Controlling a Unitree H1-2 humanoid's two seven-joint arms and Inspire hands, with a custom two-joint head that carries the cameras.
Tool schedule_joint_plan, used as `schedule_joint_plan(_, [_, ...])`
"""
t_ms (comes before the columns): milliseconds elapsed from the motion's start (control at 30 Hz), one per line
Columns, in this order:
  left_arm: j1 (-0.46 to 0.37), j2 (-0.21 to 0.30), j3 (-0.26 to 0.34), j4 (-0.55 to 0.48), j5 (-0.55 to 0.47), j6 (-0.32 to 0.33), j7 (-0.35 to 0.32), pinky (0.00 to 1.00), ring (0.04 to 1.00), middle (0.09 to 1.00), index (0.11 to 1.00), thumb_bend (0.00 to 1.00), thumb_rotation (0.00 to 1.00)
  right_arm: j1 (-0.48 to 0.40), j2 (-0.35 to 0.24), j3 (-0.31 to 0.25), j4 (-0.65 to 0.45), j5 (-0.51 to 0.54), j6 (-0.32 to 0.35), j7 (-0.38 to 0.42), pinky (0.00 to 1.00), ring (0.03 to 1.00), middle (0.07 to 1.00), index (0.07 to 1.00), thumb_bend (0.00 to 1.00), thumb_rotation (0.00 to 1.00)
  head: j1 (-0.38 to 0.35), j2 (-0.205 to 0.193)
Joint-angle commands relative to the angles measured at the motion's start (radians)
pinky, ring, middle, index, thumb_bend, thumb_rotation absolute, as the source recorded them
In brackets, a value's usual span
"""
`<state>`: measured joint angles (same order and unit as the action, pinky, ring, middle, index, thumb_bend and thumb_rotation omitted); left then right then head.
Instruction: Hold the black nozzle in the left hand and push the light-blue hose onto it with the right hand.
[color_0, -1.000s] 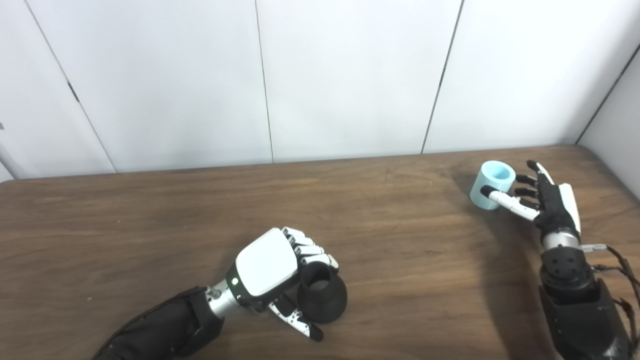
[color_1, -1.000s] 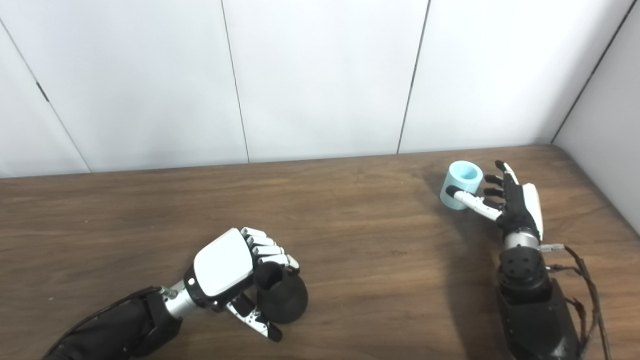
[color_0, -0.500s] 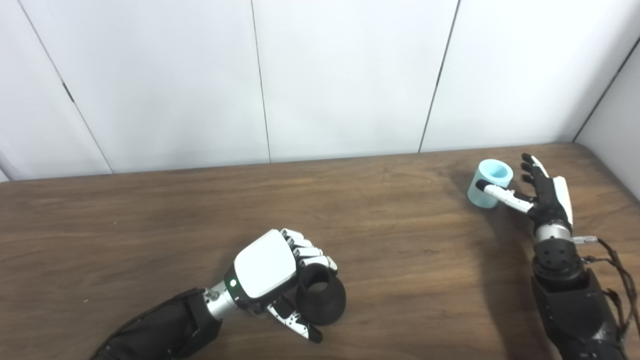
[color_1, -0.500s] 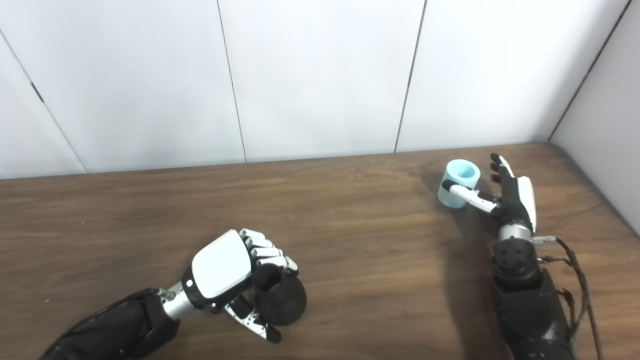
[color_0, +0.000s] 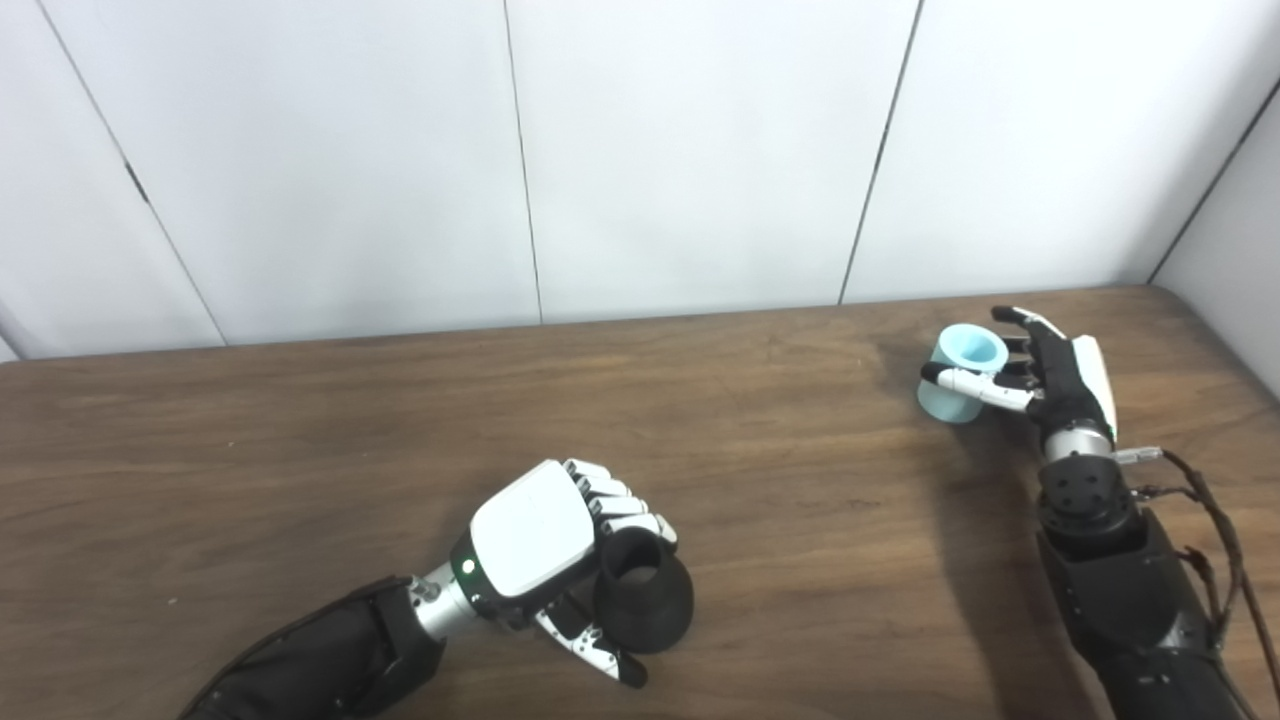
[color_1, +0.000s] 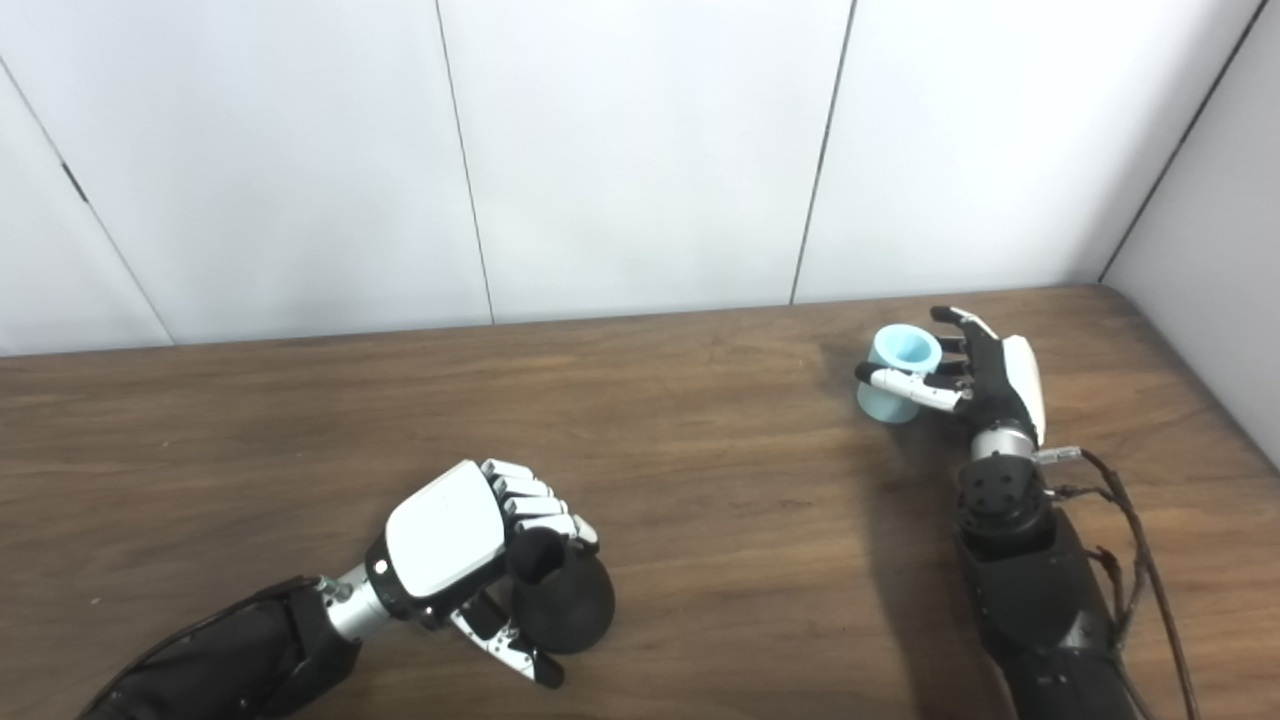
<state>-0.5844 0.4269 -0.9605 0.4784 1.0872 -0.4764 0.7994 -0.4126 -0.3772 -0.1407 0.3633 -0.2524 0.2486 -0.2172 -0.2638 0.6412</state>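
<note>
My left hand (color_0: 530, 530) is shut on the black nozzle (color_0: 648, 605) near the table's front middle. Its fingers curl over the nozzle's rim and its thumb lies below, with the nozzle's open mouth facing up. The light-blue hose (color_0: 975, 348), a short wide tube, stands at the far right of the table. My right hand (color_0: 1065, 385) is closed around it, thumb across its front and fingers behind its rim. Both show in the right eye view too, the nozzle (color_1: 565, 605) and the hose (color_1: 905, 352).
The brown wooden table (color_0: 300, 430) runs up to a white panelled wall (color_0: 700, 150) at the back. Its right edge lies just past my right arm. A wide stretch of tabletop separates the two hands.
My right hand has moved up and left and closed its fingers around the hose, which has shifted a little to the left. My left hand and the nozzle have stayed put.
</note>
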Motion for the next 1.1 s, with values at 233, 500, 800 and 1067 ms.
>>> schedule_joint_plan(233, [0.117,-0.007,-0.082,0.042,0.056,0.007,-0.064,0.23,0.303,0.421,0.519,0.52,0.0,-0.026,-0.018,0.019,-0.044,0.018,-0.04,0.043,0.56,0.631,0.638,0.646,0.91,0.04,0.0,0.001])
schedule_joint_plan(500, [0.112,-0.007,-0.086,0.057,0.058,0.007,-0.055,0.22,0.281,0.41,0.517,0.52,0.0,0.001,-0.027,0.048,-0.074,-0.012,-0.041,0.064,0.45,0.533,0.592,0.579,0.87,0.0,-0.006,0.0])
schedule_joint_plan(800, [0.107,-0.016,-0.09,0.067,0.057,0.007,-0.042,0.2,0.26,0.4,0.513,0.52,0.0,0.023,-0.018,0.047,-0.104,-0.008,-0.108,0.052,0.45,0.498,0.508,0.479,0.53,0.01,-0.008,-0.001])
schedule_joint_plan(1067, [0.109,-0.017,-0.093,0.06,0.055,0.007,-0.053,0.22,0.283,0.412,0.52,0.52,0.0,0.052,0.0,0.042,-0.208,0.008,-0.129,0.068,0.39,0.406,0.49,0.502,0.52,0.0,-0.006,-0.001])
